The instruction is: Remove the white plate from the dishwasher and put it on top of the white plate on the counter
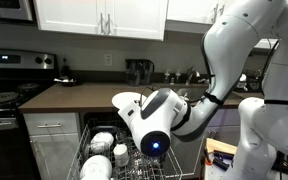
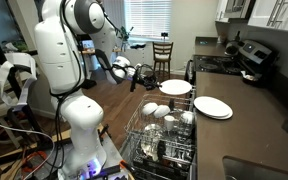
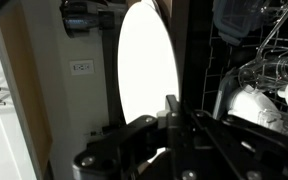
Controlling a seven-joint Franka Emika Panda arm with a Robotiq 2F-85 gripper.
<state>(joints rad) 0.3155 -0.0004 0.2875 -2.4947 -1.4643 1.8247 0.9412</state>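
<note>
Gripper (image 2: 154, 79) pinches the white plate (image 2: 175, 87) by its rim — above the dishwasher (image 2: 162, 140); counter (image 2: 249, 135) beside.

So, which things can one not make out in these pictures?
- Wrist view: where the gripper meets the white plate; dark and blurred.
- Exterior view: dishwasher rack, cut off by the bottom edge and the arm.
- Exterior view: dishes in the rack, too small to count.

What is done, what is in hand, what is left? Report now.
Done: the white plate looks lifted out of the dishwasher rack. In hand: the gripper is shut on its edge, above the rack. Left: carry it to the counter and set it on the second white plate.
</note>
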